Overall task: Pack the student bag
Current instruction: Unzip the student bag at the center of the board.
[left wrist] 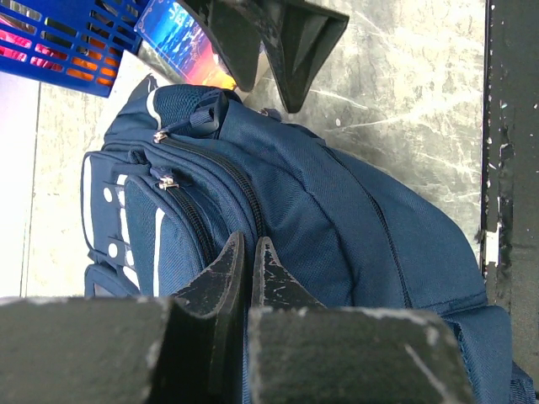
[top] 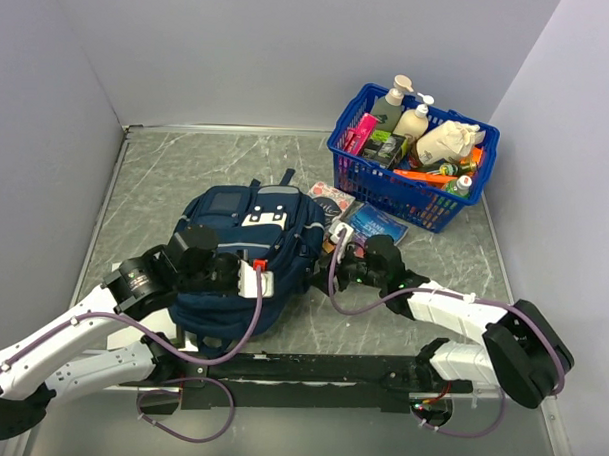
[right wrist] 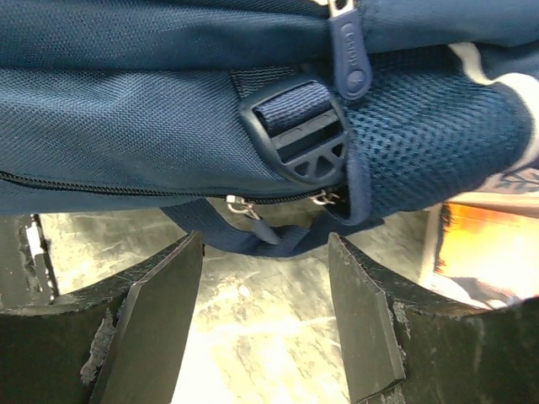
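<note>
The student bag, navy with a white patch, lies flat in the middle of the table. My left gripper rests on its middle. In the left wrist view this gripper is shut, its tips pressed on the bag beside a zip; I cannot tell whether fabric is nipped. My right gripper is at the bag's right edge. It stands open low over the table with nothing between its fingers. Just ahead of it are two metal zip pulls, a strap and a plastic buckle on the bag.
A blue plastic basket at the back right holds bottles, packets and other items. A blue book and a pale flat item lie between basket and bag. Grey walls close the table on three sides. A black rail runs along the near edge.
</note>
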`<state>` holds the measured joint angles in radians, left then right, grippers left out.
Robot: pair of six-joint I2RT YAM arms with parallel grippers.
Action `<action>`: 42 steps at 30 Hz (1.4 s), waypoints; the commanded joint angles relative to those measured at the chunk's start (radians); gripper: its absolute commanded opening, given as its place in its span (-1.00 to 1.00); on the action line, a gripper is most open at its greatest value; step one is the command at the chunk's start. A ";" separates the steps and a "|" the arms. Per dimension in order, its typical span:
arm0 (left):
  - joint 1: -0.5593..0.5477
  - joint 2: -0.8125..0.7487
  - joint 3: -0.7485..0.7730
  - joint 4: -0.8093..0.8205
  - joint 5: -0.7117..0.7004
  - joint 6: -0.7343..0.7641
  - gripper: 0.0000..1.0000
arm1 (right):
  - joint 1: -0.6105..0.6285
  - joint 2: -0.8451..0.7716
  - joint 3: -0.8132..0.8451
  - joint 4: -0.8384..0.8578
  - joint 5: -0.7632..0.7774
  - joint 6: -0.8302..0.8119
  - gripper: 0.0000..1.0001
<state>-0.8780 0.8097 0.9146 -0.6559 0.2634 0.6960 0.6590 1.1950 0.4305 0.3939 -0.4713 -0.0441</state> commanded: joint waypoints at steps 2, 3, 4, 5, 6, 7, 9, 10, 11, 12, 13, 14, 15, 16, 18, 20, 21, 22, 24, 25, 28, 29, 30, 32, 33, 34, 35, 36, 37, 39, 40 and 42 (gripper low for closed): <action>0.004 -0.017 0.079 0.153 0.036 0.028 -0.98 | 0.024 0.075 0.014 0.105 -0.026 0.036 0.33; 0.002 -0.015 0.082 0.151 0.037 0.025 -0.98 | 0.027 0.090 0.020 0.111 -0.027 0.039 0.32; 0.004 -0.015 0.086 0.153 0.039 0.022 -0.98 | 0.031 0.101 0.031 0.121 -0.021 0.042 0.30; 0.005 -0.014 0.090 0.153 0.039 0.020 -0.98 | 0.034 0.124 0.036 0.128 -0.012 0.043 0.29; 0.008 -0.012 0.092 0.151 0.039 0.022 -0.98 | 0.036 0.135 0.039 0.135 -0.006 0.043 0.27; 0.007 -0.014 0.093 0.151 0.043 0.019 -0.98 | 0.040 0.143 0.046 0.141 0.000 0.043 0.24; 0.010 -0.015 0.095 0.154 0.043 0.016 -0.98 | 0.044 0.167 0.056 0.158 0.019 0.043 0.20; 0.011 -0.015 0.093 0.156 0.045 0.013 -0.98 | 0.044 0.175 0.062 0.167 0.022 0.043 0.13; 0.010 -0.015 0.093 0.156 0.048 0.011 -0.98 | 0.045 0.186 0.065 0.184 0.028 0.068 0.09; 0.011 -0.017 0.092 0.159 0.050 0.011 -0.98 | 0.045 0.187 0.066 0.197 0.030 0.072 0.05; 0.013 -0.018 0.090 0.159 0.050 0.010 -0.98 | 0.048 0.187 0.059 0.210 0.040 0.076 -0.04; 0.013 -0.020 0.084 0.160 0.050 0.008 -0.98 | 0.056 0.181 0.053 0.241 0.062 0.076 -0.10; 0.014 -0.021 0.081 0.160 0.051 0.007 -0.98 | 0.060 0.178 0.045 0.258 0.074 0.076 -0.22; 0.016 -0.023 0.079 0.162 0.053 0.004 -0.98 | 0.067 0.172 0.028 0.275 0.085 0.072 -0.27; 0.017 -0.026 0.073 0.162 0.060 0.000 -0.98 | 0.073 0.166 0.013 0.327 0.094 0.073 -0.41; 0.019 -0.027 0.069 0.164 0.060 -0.003 -0.98 | 0.074 0.160 -0.016 0.368 0.094 0.084 -0.50; 0.020 -0.029 0.067 0.164 0.062 -0.006 -0.98 | 0.076 0.161 -0.025 0.390 0.091 0.090 -0.56; 0.022 -0.029 0.067 0.165 0.063 -0.007 -0.98 | 0.076 0.167 -0.029 0.393 0.088 0.092 -0.58; 0.024 -0.032 0.069 0.167 0.063 -0.007 -0.98 | 0.079 0.173 -0.036 0.414 0.083 0.096 -0.69; 0.025 -0.032 0.066 0.168 0.062 -0.007 -0.98 | 0.082 0.175 -0.041 0.421 0.082 0.098 -0.73; 0.027 -0.035 0.053 0.177 0.050 -0.015 -0.98 | 0.090 0.149 -0.056 0.418 0.077 0.099 -0.95; 0.028 -0.032 0.047 0.199 0.037 -0.023 -0.98 | 0.094 0.137 -0.059 0.405 0.079 0.096 -1.00; 0.028 -0.030 0.040 0.211 0.019 -0.047 -0.98 | 0.106 0.109 -0.061 0.387 0.083 0.089 -1.00; 0.027 -0.015 0.023 0.245 0.007 -0.102 -0.98 | 0.125 0.077 -0.067 0.329 0.102 0.085 -1.00; 0.027 -0.007 0.020 0.251 0.005 -0.122 -0.98 | 0.146 0.046 -0.068 0.307 0.111 0.085 -1.00; 0.027 0.000 0.014 0.259 0.000 -0.144 -0.98 | 0.162 0.032 -0.073 0.275 0.126 0.087 -1.00; 0.028 0.018 0.009 0.268 -0.001 -0.189 -0.98 | 0.172 0.019 -0.076 0.261 0.132 0.092 -1.00; 0.028 0.028 0.004 0.283 -0.004 -0.208 -0.98 | 0.183 -0.009 -0.082 0.247 0.141 0.101 -1.00; 0.027 0.039 -0.003 0.292 -0.013 -0.226 -0.98 | 0.209 -0.021 -0.084 0.234 0.151 0.107 -1.00; 0.028 0.071 -0.008 0.312 -0.016 -0.271 -0.98 | 0.234 -0.063 -0.093 0.194 0.174 0.119 -1.00; 0.028 0.083 -0.011 0.323 -0.015 -0.288 -0.98 | 0.250 -0.078 -0.095 0.178 0.181 0.121 -1.00; 0.028 0.109 -0.017 0.373 -0.033 -0.349 -0.98 | 0.275 -0.125 -0.099 0.136 0.210 0.127 -1.00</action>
<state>-0.8539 0.8894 0.9012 -0.5129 0.2642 0.4698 0.8825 1.1564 0.3389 0.5800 -0.2913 0.0517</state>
